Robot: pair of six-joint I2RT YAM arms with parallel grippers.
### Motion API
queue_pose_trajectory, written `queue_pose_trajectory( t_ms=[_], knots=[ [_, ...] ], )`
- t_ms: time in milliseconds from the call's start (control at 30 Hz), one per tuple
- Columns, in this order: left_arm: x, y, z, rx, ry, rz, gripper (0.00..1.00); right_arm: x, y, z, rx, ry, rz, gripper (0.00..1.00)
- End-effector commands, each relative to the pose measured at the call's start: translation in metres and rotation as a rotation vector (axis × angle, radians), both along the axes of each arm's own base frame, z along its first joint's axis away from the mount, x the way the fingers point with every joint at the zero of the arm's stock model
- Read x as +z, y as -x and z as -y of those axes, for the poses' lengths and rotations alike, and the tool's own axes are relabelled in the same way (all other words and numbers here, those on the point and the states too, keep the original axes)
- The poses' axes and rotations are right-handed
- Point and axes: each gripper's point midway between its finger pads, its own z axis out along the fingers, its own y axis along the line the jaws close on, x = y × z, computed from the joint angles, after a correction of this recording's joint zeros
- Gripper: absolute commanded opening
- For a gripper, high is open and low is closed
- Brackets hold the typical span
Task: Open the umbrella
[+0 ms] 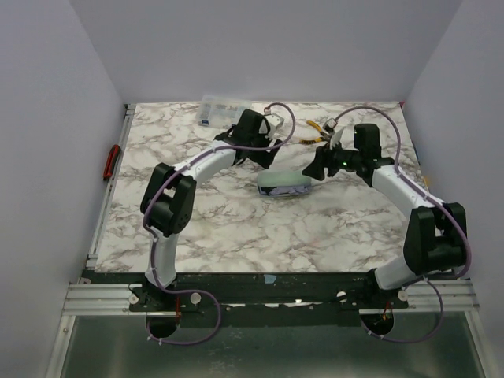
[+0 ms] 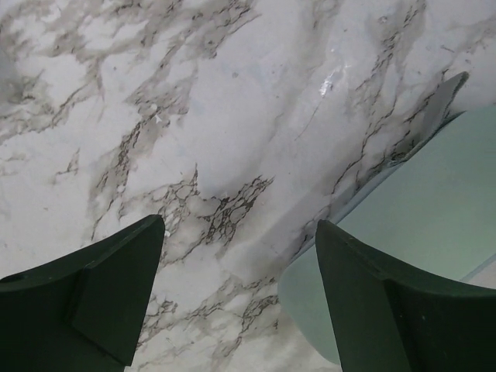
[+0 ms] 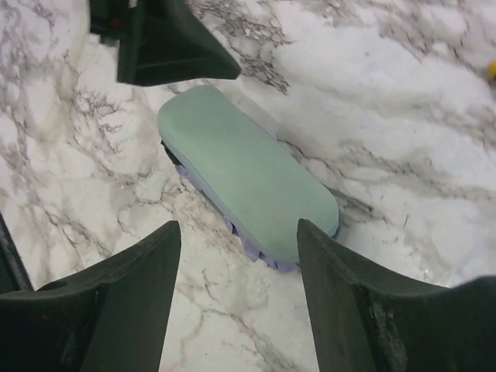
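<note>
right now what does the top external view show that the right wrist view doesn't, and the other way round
Only top external: the clear plastic compartment box at the far edge, and both arms whole, down to their bases. Only right wrist: close detail of the folded pale green and lavender umbrella, with lavender pleats peeking from under its flat green face. Both: that umbrella lying on the white marble table, with the open right gripper close to it.
</note>
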Motion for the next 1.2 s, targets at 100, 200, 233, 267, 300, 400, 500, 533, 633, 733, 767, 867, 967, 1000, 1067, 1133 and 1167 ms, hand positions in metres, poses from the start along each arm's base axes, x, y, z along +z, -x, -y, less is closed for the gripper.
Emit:
queue_pose_trajectory(
  t_ms=[100, 200, 233, 267, 300, 400, 500, 533, 633, 733, 767, 867, 967, 1000, 1067, 1133, 1167],
  knots=[
    [0.006, 0.008, -0.009, 0.007, 0.24, -0.189, 0.82, 0.012, 0.008, -0.032, 0.267, 0.177, 0.298, 0.65],
    [0.03, 0.017, -0.01, -0.044, 0.318, -0.15, 0.9, -0.002, 0.019, -0.044, 0.385, 0.275, 0.377, 0.68],
    [0.037, 0.022, -0.011, -0.054, 0.337, -0.134, 0.91, -0.005, 0.021, -0.048, 0.41, 0.294, 0.394, 0.71],
    [0.043, 0.024, -0.013, -0.06, 0.354, -0.122, 0.92, -0.009, 0.02, -0.05, 0.433, 0.315, 0.414, 0.72],
    [0.048, 0.028, -0.016, -0.063, 0.364, -0.115, 0.92, -0.012, 0.018, -0.052, 0.445, 0.33, 0.424, 0.73],
    [0.054, 0.038, -0.023, -0.065, 0.37, -0.112, 0.93, -0.021, 0.005, -0.056, 0.465, 0.357, 0.422, 0.73],
    [0.054, 0.046, -0.031, -0.057, 0.368, -0.118, 0.93, -0.035, -0.005, -0.057, 0.492, 0.39, 0.412, 0.73],
    [0.053, 0.049, -0.034, -0.054, 0.369, -0.119, 0.93, -0.039, -0.008, -0.057, 0.501, 0.403, 0.415, 0.73],
    [0.056, 0.053, -0.041, -0.039, 0.377, -0.104, 0.95, -0.05, -0.014, -0.055, 0.531, 0.442, 0.419, 0.74],
    [0.061, 0.058, -0.047, -0.034, 0.394, -0.07, 0.98, -0.057, -0.016, -0.054, 0.554, 0.46, 0.404, 0.74],
    [0.065, 0.06, -0.048, -0.043, 0.395, -0.051, 0.98, -0.058, -0.016, -0.054, 0.56, 0.466, 0.402, 0.74],
    [0.071, 0.069, -0.051, -0.087, 0.391, 0.019, 0.98, -0.058, -0.018, -0.054, 0.557, 0.464, 0.391, 0.66],
    [0.074, 0.079, -0.055, -0.169, 0.364, 0.115, 0.98, -0.055, -0.016, -0.056, 0.556, 0.452, 0.368, 0.43],
    [0.076, 0.081, -0.055, -0.2, 0.352, 0.152, 0.98, -0.055, -0.016, -0.056, 0.553, 0.45, 0.36, 0.38],
    [0.077, 0.09, -0.056, -0.271, 0.329, 0.212, 0.98, -0.052, -0.015, -0.056, 0.55, 0.443, 0.346, 0.32],
    [0.077, 0.1, -0.055, -0.356, 0.3, 0.271, 0.97, -0.05, -0.013, -0.058, 0.546, 0.428, 0.323, 0.27],
    [0.073, 0.106, -0.053, -0.4, 0.282, 0.293, 0.95, -0.051, -0.012, -0.058, 0.545, 0.422, 0.313, 0.24]
  ],
)
